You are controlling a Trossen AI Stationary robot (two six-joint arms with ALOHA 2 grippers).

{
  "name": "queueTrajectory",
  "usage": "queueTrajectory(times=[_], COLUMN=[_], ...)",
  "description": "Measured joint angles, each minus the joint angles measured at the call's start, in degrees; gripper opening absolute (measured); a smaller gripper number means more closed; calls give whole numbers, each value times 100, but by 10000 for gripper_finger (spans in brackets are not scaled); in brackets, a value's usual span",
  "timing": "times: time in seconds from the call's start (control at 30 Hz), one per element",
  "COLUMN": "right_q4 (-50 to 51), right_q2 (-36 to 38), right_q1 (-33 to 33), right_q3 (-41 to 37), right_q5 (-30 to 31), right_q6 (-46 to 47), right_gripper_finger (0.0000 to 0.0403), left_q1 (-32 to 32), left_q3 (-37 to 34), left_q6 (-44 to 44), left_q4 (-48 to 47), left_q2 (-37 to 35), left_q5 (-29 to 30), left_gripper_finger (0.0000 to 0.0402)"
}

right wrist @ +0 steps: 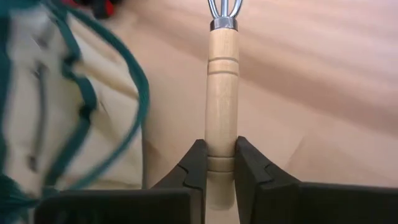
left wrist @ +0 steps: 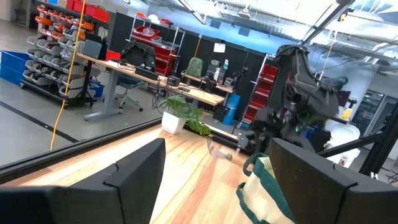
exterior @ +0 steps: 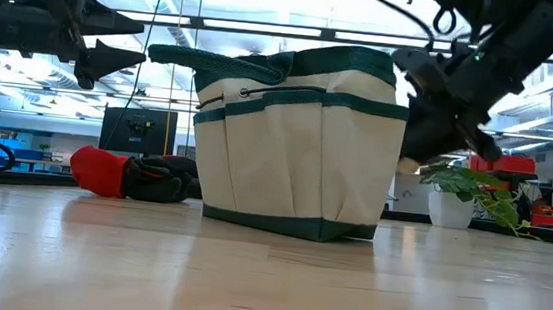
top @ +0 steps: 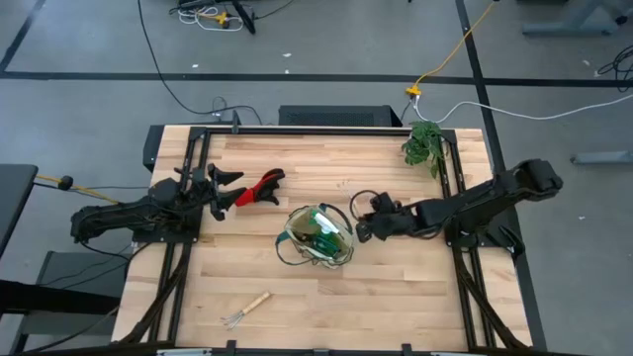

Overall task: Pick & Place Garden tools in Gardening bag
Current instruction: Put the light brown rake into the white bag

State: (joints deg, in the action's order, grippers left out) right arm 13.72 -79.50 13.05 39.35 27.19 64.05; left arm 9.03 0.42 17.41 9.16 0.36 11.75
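Observation:
The beige gardening bag with green trim (top: 318,235) stands upright on its base at mid-table (exterior: 298,142); something green shows inside its open top. My right gripper (top: 362,225) is just right of the bag, shut on a wooden-handled tool (right wrist: 222,74). My left gripper (top: 223,188) is open and empty, raised above the table (exterior: 105,45), beside the red-and-black glove, which lies flat on the table (exterior: 129,174). A wooden-handled rake (top: 245,310) lies near the front edge. My right gripper pinches the wooden handle near its butt end (right wrist: 222,152) between its two fingers. The handle runs straight ahead, in line with the fingers, its metal neck (right wrist: 222,12) farthest from them. The tool is lifted clear of the table, beside the bag's wall (right wrist: 56,106).
A leafy plant in a white pot (top: 423,143) stands at the far right of the table (exterior: 464,197). Black frame rails (top: 193,178) run along the table's left and right sides. Bare wood (top: 396,297) lies in front of the bag.

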Motion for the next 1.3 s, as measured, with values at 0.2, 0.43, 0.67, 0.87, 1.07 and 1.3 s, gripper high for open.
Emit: queueTrajectory(times=[0.2,0.43,0.67,0.87,1.07,1.3], right_q4=[-151,-1405,-2488,-2924,-3650,-3877], right_q2=[611,914,726,419,18,-286], right_q1=[-153,-156,81,394,688,985], right_q3=[7,11,17,15,17,34], right_q5=[235,143,-221,-213,-217,-7], right_q6=[-535,-1456,-2019,-2047,-2192,-2229], right_gripper_finger=[36,36,35,35,35,35], left_q1=[1,0,1,0,1,1], left_q3=[1,0,1,1,1,-1], left_q6=[0,0,-2,-2,-1,-3], left_q4=[1,1,1,1,1,-1], left_q2=[0,0,0,0,0,0], left_q5=[-2,-2,-4,0,0,0], left_gripper_finger=[291,291,291,291,291,291])
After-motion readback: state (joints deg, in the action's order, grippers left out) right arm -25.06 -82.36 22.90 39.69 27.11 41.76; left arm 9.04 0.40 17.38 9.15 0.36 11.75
